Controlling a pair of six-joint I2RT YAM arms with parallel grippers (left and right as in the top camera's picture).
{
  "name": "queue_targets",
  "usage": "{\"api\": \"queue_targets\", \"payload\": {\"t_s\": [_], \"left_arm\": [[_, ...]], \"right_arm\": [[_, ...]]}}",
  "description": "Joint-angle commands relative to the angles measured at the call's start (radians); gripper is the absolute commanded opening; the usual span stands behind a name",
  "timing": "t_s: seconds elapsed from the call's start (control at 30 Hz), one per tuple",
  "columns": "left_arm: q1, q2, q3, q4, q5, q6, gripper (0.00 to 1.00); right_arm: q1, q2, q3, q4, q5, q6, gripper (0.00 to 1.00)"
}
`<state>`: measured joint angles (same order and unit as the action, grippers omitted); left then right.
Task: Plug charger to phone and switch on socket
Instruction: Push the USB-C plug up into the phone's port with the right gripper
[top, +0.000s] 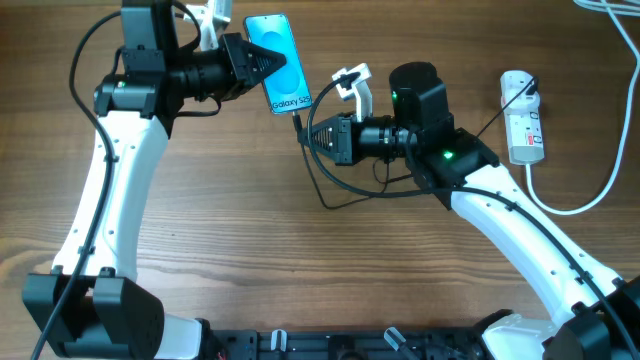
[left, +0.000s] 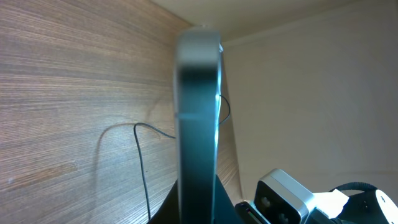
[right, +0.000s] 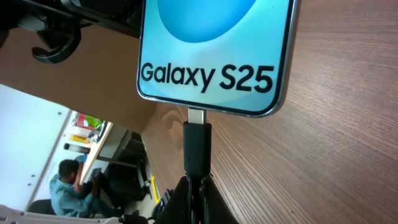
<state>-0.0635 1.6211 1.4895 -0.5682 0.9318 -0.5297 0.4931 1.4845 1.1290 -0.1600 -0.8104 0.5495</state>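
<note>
My left gripper (top: 262, 62) is shut on the phone (top: 281, 52) and holds it raised at the back of the table, teal screen up. In the left wrist view the phone (left: 198, 118) shows edge-on between the fingers (left: 196, 208). My right gripper (top: 304, 128) is shut on the charger (top: 335, 198) just behind its plug. In the right wrist view the fingers (right: 196, 190) pinch the black plug (right: 196, 149), whose metal tip meets the bottom edge of the phone (right: 214, 50). The socket (top: 523, 118) lies at the far right, apart from both grippers.
A thick white cord (top: 600, 190) curves from the socket past the table's right edge. The charger's black cable loops on the wood under the right arm and also shows in the left wrist view (left: 142, 165). The right wrist camera (left: 283, 196) is close beside the phone.
</note>
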Motion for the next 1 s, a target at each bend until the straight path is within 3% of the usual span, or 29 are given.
{"api": "queue_targets", "payload": {"t_s": [0.0, 0.97], "left_arm": [[-0.024, -0.028, 0.002, 0.004, 0.028, 0.005, 0.04], [-0.024, -0.028, 0.002, 0.01, 0.051, 0.081, 0.04]], "right_arm": [[-0.002, -0.002, 0.014, 0.013, 0.025, -0.001, 0.04], [-0.003, -0.002, 0.014, -0.024, -0.043, -0.076, 0.04]]}}
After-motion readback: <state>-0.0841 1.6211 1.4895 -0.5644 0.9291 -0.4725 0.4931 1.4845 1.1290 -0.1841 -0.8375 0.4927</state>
